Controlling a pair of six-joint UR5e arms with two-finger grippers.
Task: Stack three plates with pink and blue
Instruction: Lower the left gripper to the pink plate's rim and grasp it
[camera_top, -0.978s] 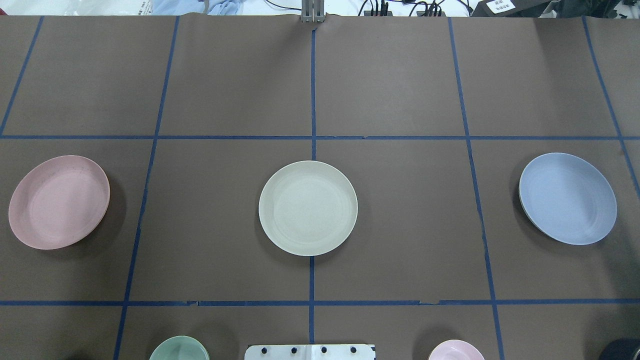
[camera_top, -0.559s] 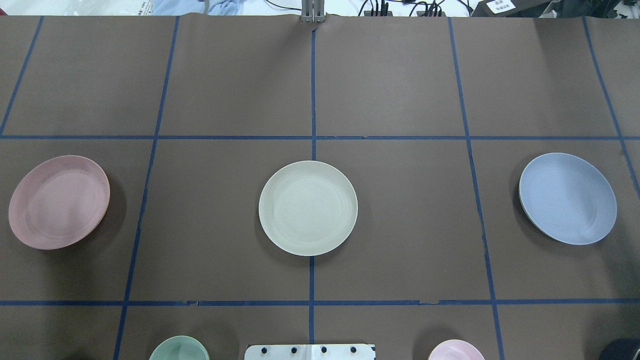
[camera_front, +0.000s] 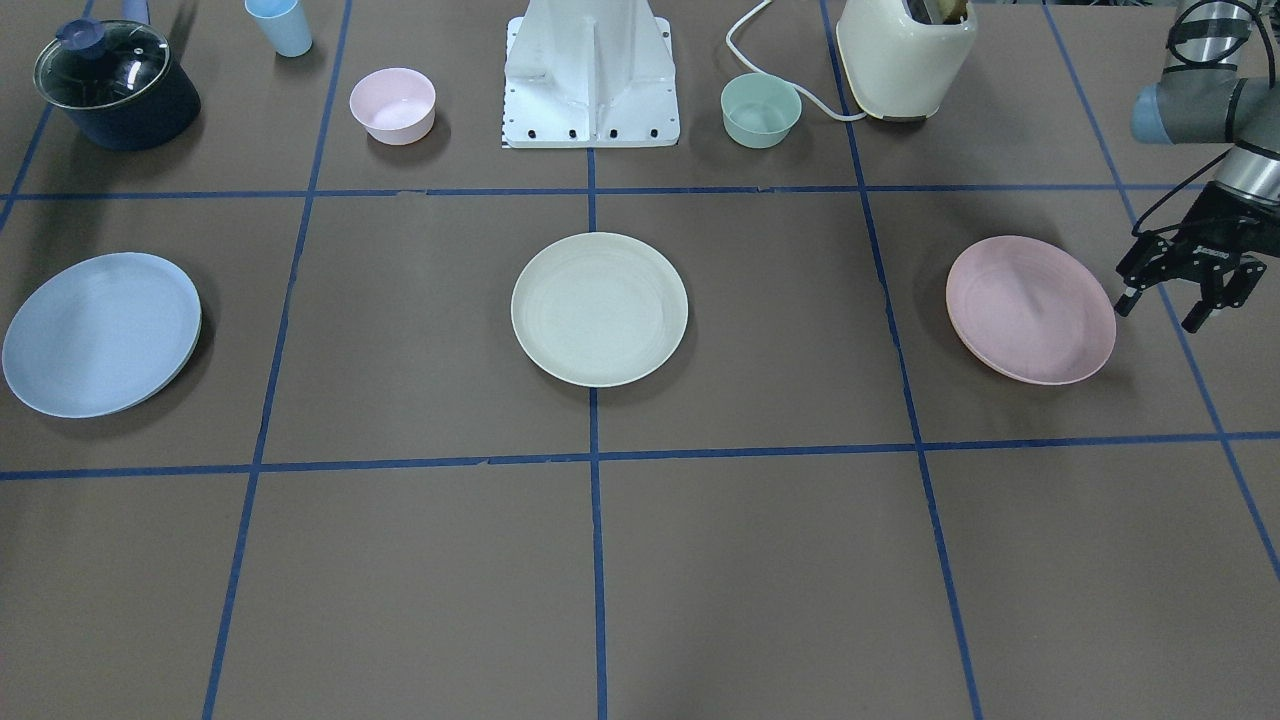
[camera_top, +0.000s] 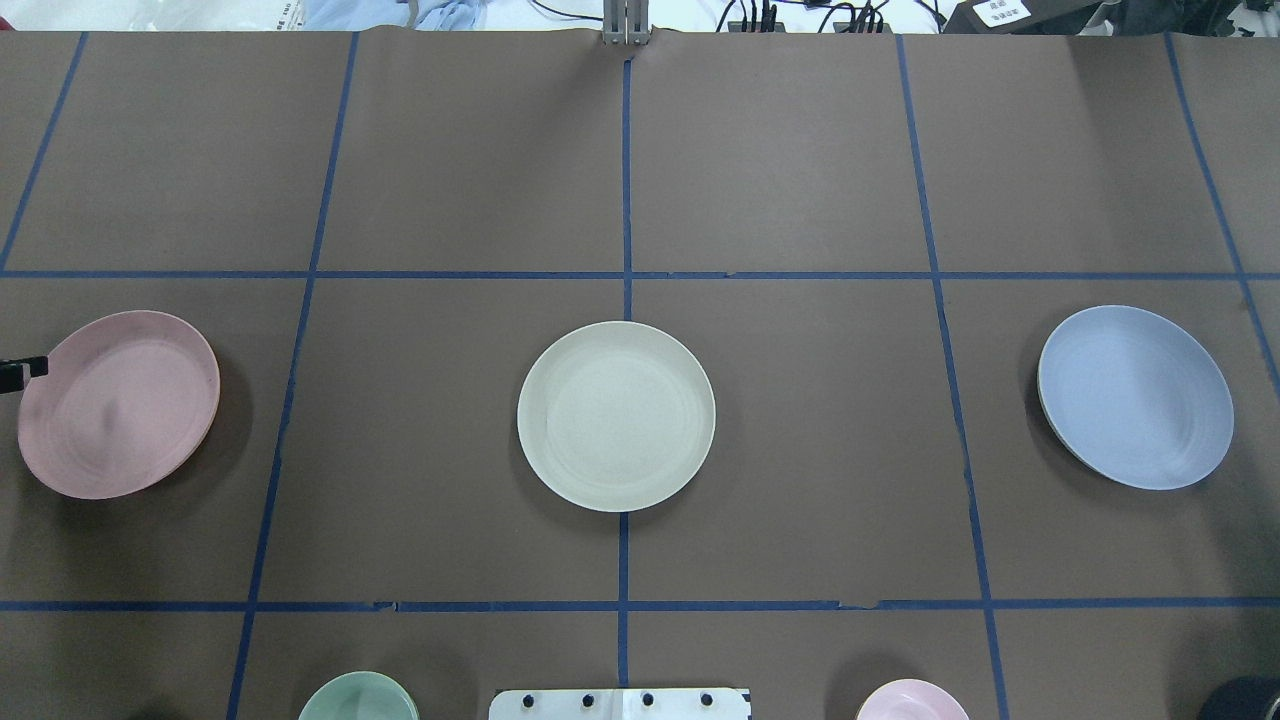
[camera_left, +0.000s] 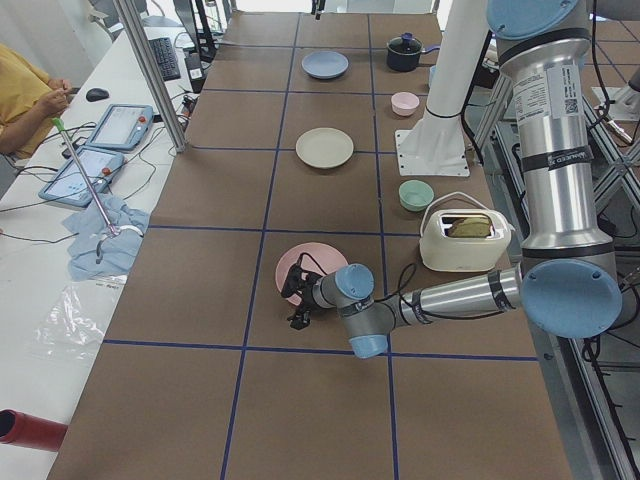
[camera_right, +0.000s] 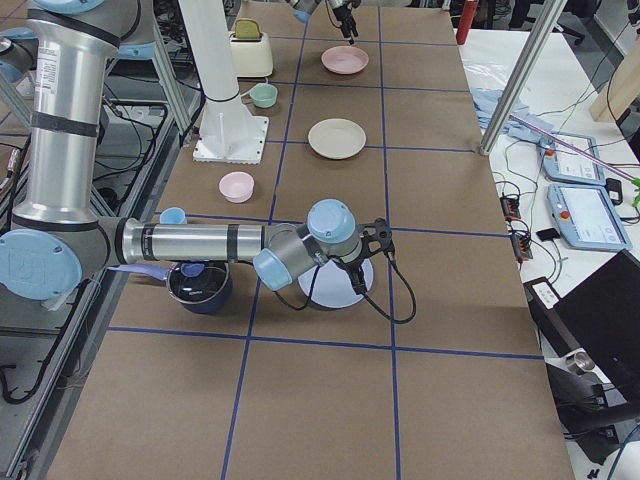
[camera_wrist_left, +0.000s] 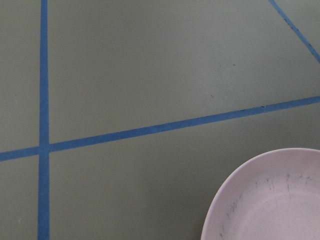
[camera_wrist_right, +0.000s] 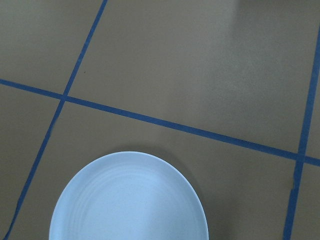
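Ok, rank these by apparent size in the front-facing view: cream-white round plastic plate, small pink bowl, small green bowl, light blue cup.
Largest: cream-white round plastic plate, clearly.
Next: small pink bowl and small green bowl look alike, so I won't rank them.
Smallest: light blue cup, though the frame's top edge may crop it.

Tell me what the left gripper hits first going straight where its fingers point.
Likely the outer rim of the pink plate, else the table beside it; depth from the left gripper is unclear.

We see a brown table (camera_top: 800, 150) gridded with blue tape (camera_top: 450, 274). Beside it runs a white bench (camera_left: 30, 205) carrying two tablets (camera_left: 122, 125) and a crumpled blue cloth (camera_left: 100, 245).
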